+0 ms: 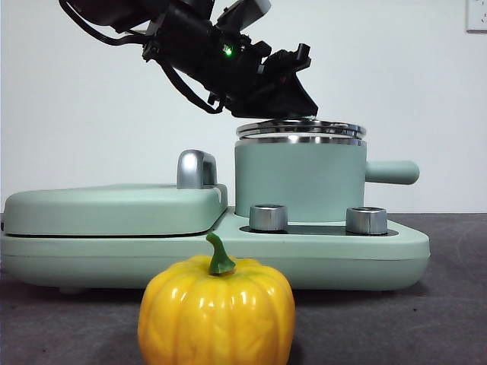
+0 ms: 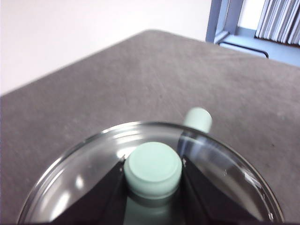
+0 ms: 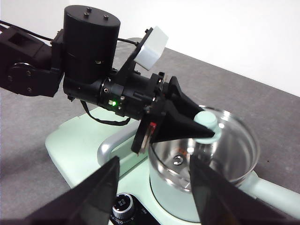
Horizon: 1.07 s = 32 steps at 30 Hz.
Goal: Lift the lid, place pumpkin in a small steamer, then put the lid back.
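The glass lid (image 1: 300,128) sits at the steel rim of the mint-green small steamer (image 1: 298,182); I cannot tell whether it rests there or is just off it. My left gripper (image 1: 298,109) comes down from the upper left and is shut on the lid's mint-green knob (image 2: 153,168). In the right wrist view the left gripper (image 3: 206,129) holds the knob (image 3: 206,121) over the pot (image 3: 174,201). The yellow-orange pumpkin (image 1: 217,310) stands on the table in front of the base. My right gripper (image 3: 154,187) is open and empty, held back in front of the base and higher up.
The pot's straight handle (image 1: 392,172) points right. The wide mint-green base (image 1: 342,251) carries two silver knobs (image 1: 268,217) (image 1: 367,220). A flat mint-green cover (image 1: 114,209) with a steel grip (image 1: 196,169) lies left of the pot. Grey table (image 2: 154,79) all round.
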Motion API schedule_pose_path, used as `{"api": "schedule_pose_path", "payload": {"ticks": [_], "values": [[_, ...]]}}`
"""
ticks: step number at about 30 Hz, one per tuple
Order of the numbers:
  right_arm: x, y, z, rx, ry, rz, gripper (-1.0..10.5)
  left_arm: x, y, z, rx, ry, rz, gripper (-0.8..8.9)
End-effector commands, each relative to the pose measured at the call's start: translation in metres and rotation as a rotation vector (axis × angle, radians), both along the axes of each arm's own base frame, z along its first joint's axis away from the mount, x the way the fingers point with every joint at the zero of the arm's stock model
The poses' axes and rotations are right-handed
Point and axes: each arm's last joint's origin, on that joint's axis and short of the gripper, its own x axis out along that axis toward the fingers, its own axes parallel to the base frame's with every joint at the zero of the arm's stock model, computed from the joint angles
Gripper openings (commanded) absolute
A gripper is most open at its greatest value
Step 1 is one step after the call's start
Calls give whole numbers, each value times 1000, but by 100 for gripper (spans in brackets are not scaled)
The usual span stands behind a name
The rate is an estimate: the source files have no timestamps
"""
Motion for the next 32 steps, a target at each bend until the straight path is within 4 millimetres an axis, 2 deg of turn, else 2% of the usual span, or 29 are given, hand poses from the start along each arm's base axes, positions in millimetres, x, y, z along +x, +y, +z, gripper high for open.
{"api": "schedule_pose_path", "payload": {"ticks": [1,7,13,22,28,32], "values": [[0,1,6,10,-18,1,240,-1,-3,18,-50,-67,-3,8],[0,0,5,3,-2,1,240,-9,4,39,-79,-104,4,8],[0,0,4,1,0,2,240,-23,21,67,-77,-120,83,8],[0,0,4,-30,-27,14,240,-49,75,103,-27,24,178,9],[-1,1,1,-76,-39,37,247,-59,117,110,41,139,329,10],[-4,5,-3,-128,-43,85,306,-70,143,112,59,171,401,10]]}}
